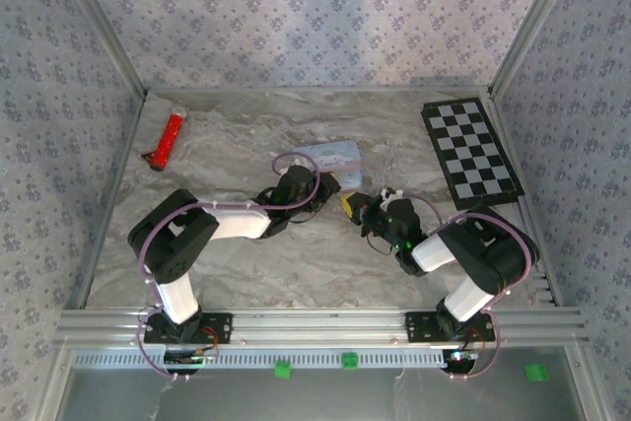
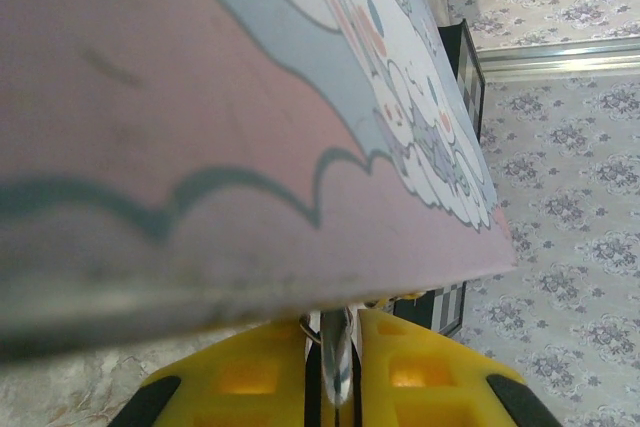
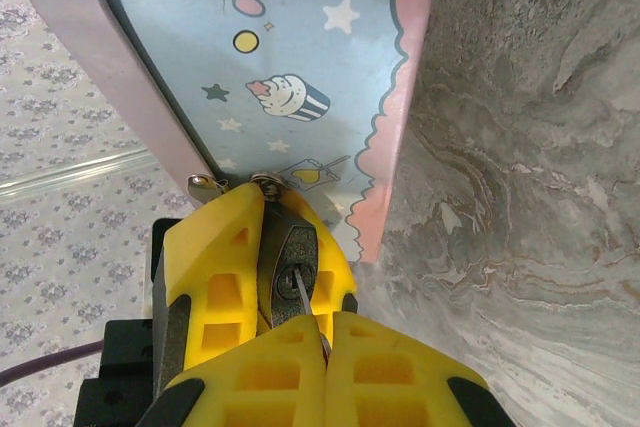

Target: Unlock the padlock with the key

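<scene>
While my right gripper presses its yellow fingers together on the key, the thin blade points forward with its tip at the keyhole of the padlock. That small dark lock sits just beyond, pinched from both sides by my left gripper, whose fingers are nearly closed on it. Behind the lock lies the pastel blue tin, resting on the marbled table. Farther back, a checkerboard lies by the right wall and a red tool near the left, both well apart from my hands.
</scene>
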Available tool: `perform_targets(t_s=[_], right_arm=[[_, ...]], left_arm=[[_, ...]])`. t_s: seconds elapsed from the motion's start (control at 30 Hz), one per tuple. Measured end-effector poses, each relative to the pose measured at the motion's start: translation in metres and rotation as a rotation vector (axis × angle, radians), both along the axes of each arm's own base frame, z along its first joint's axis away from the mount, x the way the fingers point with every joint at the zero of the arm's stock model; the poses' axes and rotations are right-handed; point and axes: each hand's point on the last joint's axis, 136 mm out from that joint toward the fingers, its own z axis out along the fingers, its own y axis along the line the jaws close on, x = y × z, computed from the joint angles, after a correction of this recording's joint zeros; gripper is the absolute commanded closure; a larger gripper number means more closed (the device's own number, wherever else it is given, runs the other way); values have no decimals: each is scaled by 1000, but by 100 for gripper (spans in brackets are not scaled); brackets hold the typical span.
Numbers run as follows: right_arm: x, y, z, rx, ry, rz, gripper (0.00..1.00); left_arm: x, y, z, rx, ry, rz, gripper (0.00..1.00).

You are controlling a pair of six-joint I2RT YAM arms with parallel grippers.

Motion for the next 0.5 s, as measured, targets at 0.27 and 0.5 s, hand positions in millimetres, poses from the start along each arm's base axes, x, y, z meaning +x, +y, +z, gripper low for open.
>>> perform_targets(t_s=[0.27,0.5], right_arm=[[4,-5,-2,-1,-27,40,100],[6,2,-4,5,-38,61,100]], left_arm=[[0,0,1,-6,2,6,95],[3,4,-2,12,3,30,96]])
